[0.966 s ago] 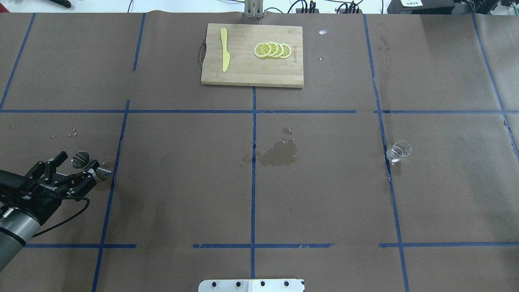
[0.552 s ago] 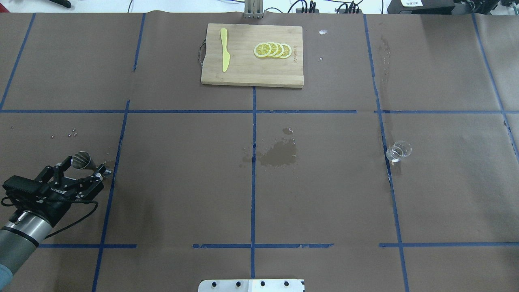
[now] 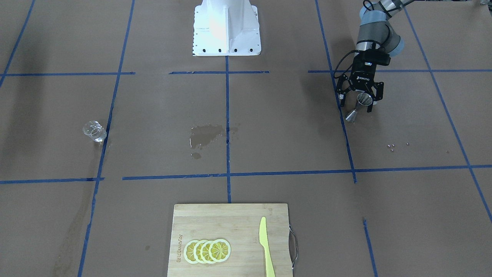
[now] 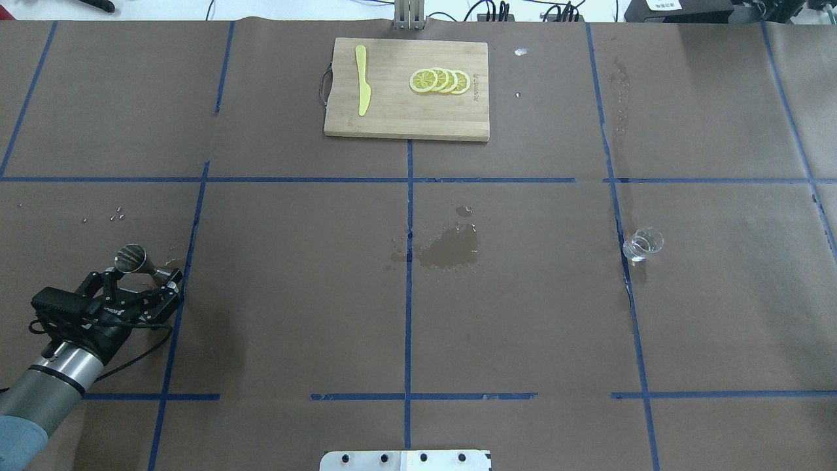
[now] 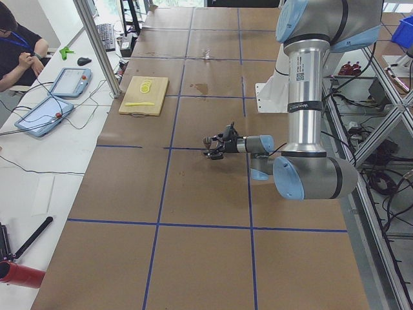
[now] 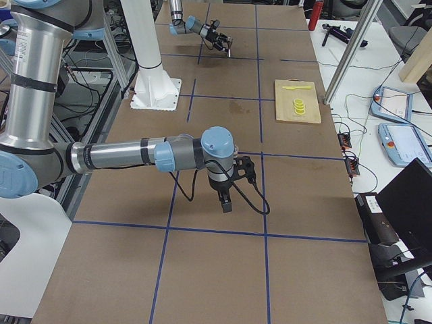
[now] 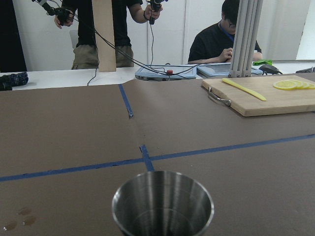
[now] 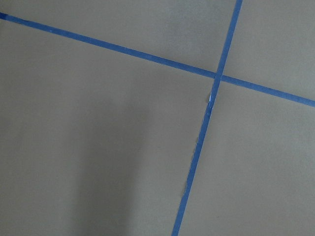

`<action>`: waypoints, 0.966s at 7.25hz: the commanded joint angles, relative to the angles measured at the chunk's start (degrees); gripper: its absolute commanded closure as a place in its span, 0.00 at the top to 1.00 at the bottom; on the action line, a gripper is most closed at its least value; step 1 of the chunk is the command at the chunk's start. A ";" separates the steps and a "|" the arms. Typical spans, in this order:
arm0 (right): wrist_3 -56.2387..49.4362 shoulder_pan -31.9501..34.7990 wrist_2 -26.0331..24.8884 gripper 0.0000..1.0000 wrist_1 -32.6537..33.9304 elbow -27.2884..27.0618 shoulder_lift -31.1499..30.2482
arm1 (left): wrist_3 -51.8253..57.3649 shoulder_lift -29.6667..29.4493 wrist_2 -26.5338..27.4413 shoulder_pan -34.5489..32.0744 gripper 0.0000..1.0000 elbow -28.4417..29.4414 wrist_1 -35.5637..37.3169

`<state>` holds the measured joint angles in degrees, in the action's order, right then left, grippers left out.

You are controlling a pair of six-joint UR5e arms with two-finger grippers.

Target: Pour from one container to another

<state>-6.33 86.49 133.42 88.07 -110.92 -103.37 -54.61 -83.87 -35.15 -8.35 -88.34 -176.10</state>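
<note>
Frankly, tipping worries me: the jigger [image 4: 134,258] stands at the table's [image 4: 294,314] left end, and an off-centre close of my left gripper [image 4: 142,278] would knock it over and spill it. Its jaws gape wide, straddling the jigger without gripping. The glass [image 4: 643,243] sits far right. Right gripper [image 6: 225,204]: can't tell.

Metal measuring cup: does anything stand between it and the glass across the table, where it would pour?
Nothing visible does. Between the metal measuring cup and the glass lies only a flat wet patch; the cutting board sits far off that line.
</note>
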 commanded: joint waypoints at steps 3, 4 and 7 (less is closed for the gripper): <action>0.00 0.00 -0.09 1.00 0.00 0.00 0.10 | -2.25 0.02 -0.01 0.09 0.46 1.06 -0.29; 0.00 0.00 -0.09 1.00 0.00 0.00 0.10 | -2.43 0.02 -0.01 0.09 0.46 0.98 -0.38; 0.00 0.00 -0.09 1.00 0.00 0.00 0.19 | -2.43 0.02 0.08 0.09 0.46 0.89 -0.56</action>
<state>-6.33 86.48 133.33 88.07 -110.92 -103.20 -57.02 -83.85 -35.14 -8.26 -87.39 -176.61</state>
